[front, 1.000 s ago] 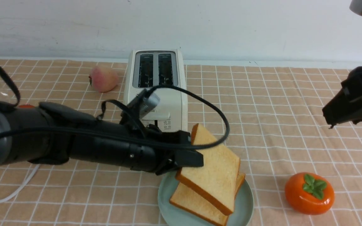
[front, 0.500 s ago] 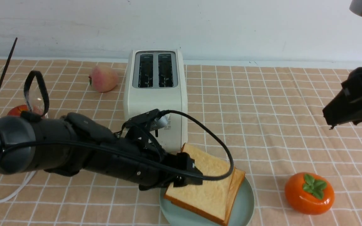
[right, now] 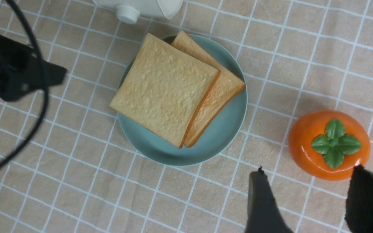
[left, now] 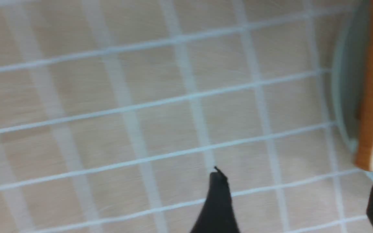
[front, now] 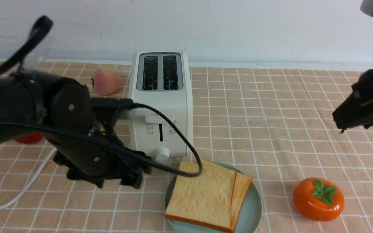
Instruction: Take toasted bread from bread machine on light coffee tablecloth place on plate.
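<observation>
Two slices of toasted bread lie stacked flat on the mint-green plate (front: 254, 210), the top slice (front: 201, 194) overlapping the lower one (front: 243, 186). The cream bread machine (front: 160, 106) stands just behind the plate on the light coffee tablecloth (front: 270, 113), with both slots empty. My left gripper (front: 131, 179) hangs open left of the plate, nothing between its fingers (left: 219, 200). In its wrist view the toast crust (left: 367, 81) and plate rim (left: 345, 97) sit off to one side. My right gripper (front: 342, 124) hovers open at the far right, above the cloth.
An orange persimmon (front: 318, 199) sits right of the plate, well below the right gripper (right: 308, 170). A peach (front: 106, 81) lies left of the toaster. A red fruit (front: 28, 138) is partly hidden behind the left arm. The toaster's white cord (front: 28, 187) trails left.
The left gripper opened and let go of the second slice, which now lies flat on the first. The left arm pulled back leftward and sank slightly. The right arm has not moved.
</observation>
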Tool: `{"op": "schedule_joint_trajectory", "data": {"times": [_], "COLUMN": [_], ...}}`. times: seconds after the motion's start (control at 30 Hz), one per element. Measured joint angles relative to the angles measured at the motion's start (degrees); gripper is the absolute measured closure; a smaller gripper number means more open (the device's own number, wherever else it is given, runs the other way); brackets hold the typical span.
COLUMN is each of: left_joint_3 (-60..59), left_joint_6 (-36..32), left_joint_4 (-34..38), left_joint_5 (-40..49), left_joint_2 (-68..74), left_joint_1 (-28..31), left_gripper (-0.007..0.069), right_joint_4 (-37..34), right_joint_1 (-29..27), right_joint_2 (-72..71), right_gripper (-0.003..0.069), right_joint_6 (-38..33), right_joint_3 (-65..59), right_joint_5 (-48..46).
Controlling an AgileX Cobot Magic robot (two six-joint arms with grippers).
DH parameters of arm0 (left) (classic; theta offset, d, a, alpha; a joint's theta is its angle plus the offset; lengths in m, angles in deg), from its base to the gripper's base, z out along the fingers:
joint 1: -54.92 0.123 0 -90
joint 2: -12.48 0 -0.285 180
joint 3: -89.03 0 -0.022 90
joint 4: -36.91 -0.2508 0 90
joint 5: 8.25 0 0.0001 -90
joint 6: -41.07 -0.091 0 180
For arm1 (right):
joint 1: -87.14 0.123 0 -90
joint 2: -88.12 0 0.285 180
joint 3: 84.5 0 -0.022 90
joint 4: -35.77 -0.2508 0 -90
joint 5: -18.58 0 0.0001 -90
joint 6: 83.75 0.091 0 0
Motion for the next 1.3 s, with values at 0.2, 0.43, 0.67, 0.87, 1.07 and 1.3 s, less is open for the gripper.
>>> {"op": "schedule_joint_trajectory", "data": {"times": [0.2, 0.43, 0.67, 0.87, 1.07, 1.3], "left_joint_3": [1.15, -3.12, -15.18, -22.72, -24.0, -24.06], "left_joint_6": [7.11, 5.02, 3.19, 3.18, 3.24, 3.24], "left_joint_4": [-8.95, -3.19, 4.41, 6.15, 6.98, 7.86], "left_joint_5": [8.01, 9.71, 10.7, 11.36, 14.7, 18.36], "left_joint_2": [-13.19, -29.23, -45.65, -55.97, -62.57, -63.77], "left_joint_1": [0.05, 0.05, 0.05, 0.05, 0.05, 0.05], "left_gripper": [0.0351, 0.0638, 0.0638, 0.0638, 0.0638, 0.0638], "right_joint_4": [4.17, 6.34, 11.82, 11.95, 14.24, 16.03], "right_joint_1": [0.0, 0.0, 0.0, 0.0, 0.0, 0.0], "right_joint_2": [-0.26, -7.13, -23.72, -37.2, -47.55, -50.84], "right_gripper": [0.0372, 0.0659, 0.0677, 0.0675, 0.0671, 0.0666], "right_joint_6": [4.12, 6.26, 7.5, 9.31, 11.59, 11.95], "right_joint_3": [-0.06, -7.52, -28.97, -45.53, -58.83, -64.85], "right_joint_5": [0.12, 11.76, 28.07, 35.95, 39.01, 41.01]}}
